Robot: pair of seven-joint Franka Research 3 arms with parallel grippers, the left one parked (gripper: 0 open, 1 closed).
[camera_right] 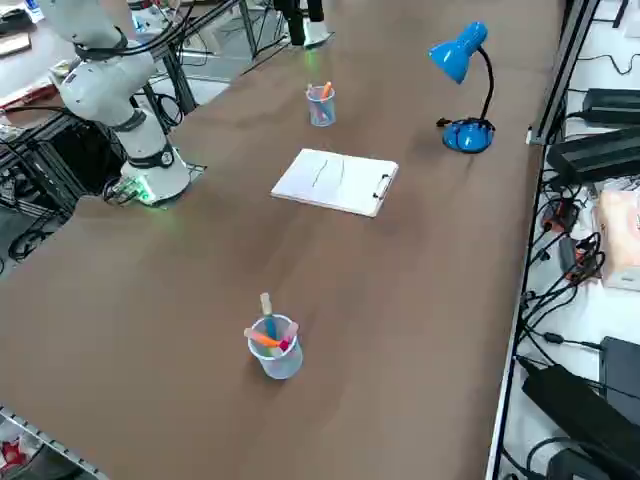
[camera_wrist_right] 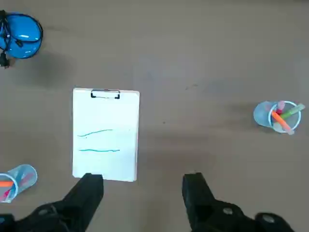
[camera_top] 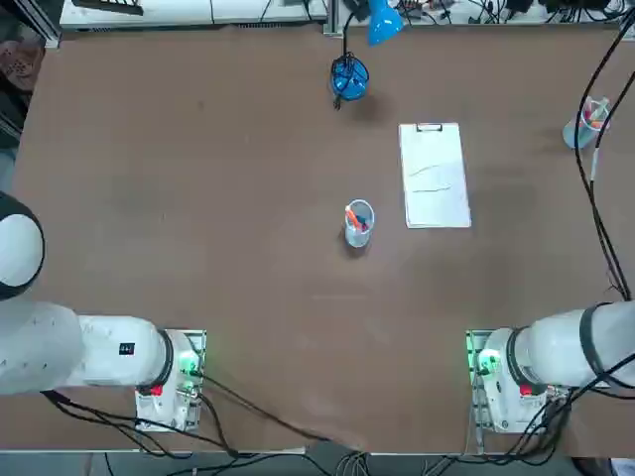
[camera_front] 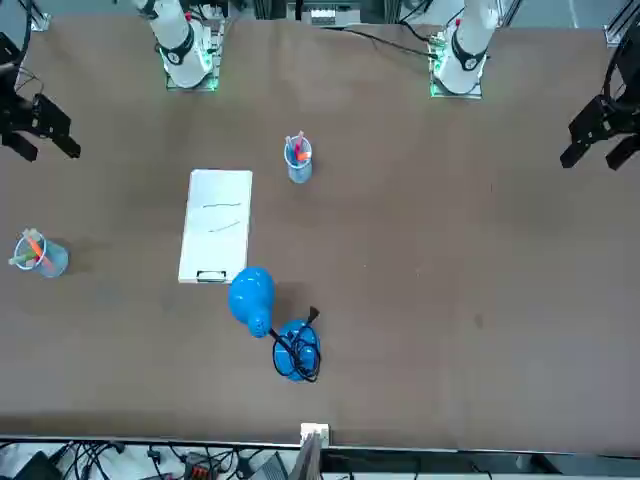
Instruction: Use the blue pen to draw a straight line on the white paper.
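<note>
1. While the broad brown tabletop [camera_top: 248, 297] lies below, the right gripper [camera_wrist_right: 143, 179] hangs above it, toward the robot's right, its fingers [camera_wrist_right: 86, 195] wide apart and holding nothing.
2. A bright-blue desk lamp [camera_front: 297, 348] stands beyond the clip end of the paper.
3. The white paper [camera_top: 434, 154], a rectangular sheet on a clipboard, lies flat and bears two thin blue-green lines [camera_wrist_right: 99, 150].
4. A translucent pale-blue cup [camera_front: 300, 174] stands just left of the paper; a similar cup [camera_right: 278, 364] stands farther off to its right. Both hold pens.
5. The slim blue pen [camera_top: 361, 223] seems to be in the left cup, among orange and pink ones, though blue shows in the right cup too.
6. The step in hand looks like fetching the pen. Next, the gripper should line up over the right cup or the left one, whichever holds it, and close on the shaft alone.
</note>
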